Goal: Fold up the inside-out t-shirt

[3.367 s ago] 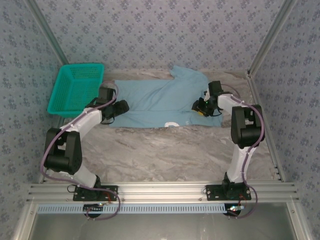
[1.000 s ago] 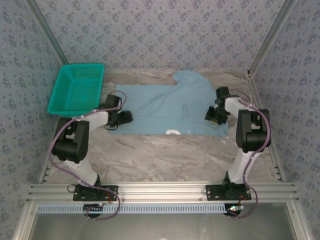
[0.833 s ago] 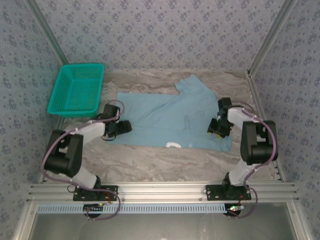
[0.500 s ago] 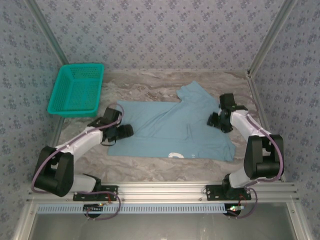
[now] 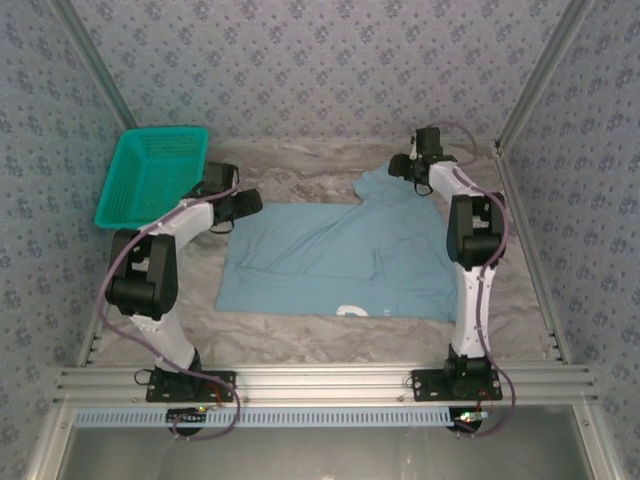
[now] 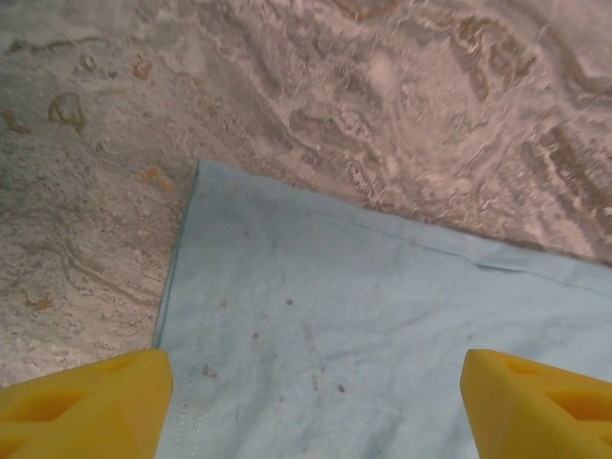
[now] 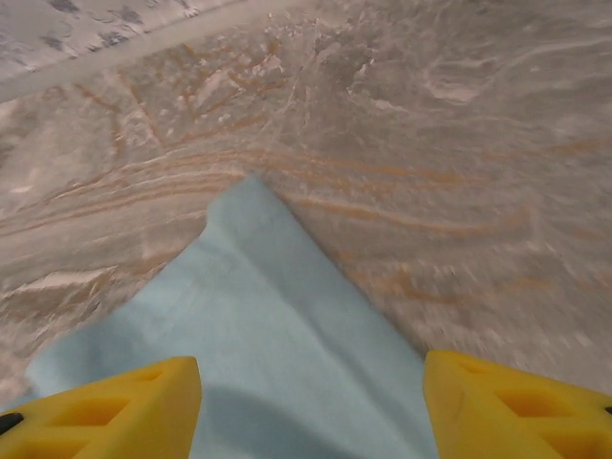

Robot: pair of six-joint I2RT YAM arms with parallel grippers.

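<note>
Left gripper (image 5: 238,205): jaws wide, empty; the t-shirt's corner lies just ahead of it.
T-shirt (image 5: 330,262): spread flat on the table (image 5: 300,340), between both grippers.
Right gripper (image 5: 405,166): jaws wide, empty; sleeve tip just ahead.
Progress: flattening looks done; no fold visible, so all folding seems left.

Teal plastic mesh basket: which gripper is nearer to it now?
Left. The left gripper sits just right of the teal plastic mesh basket, above the far-left corner of the light blue cotton t-shirt; the right gripper is across the table, over its far sleeve tip.
</note>
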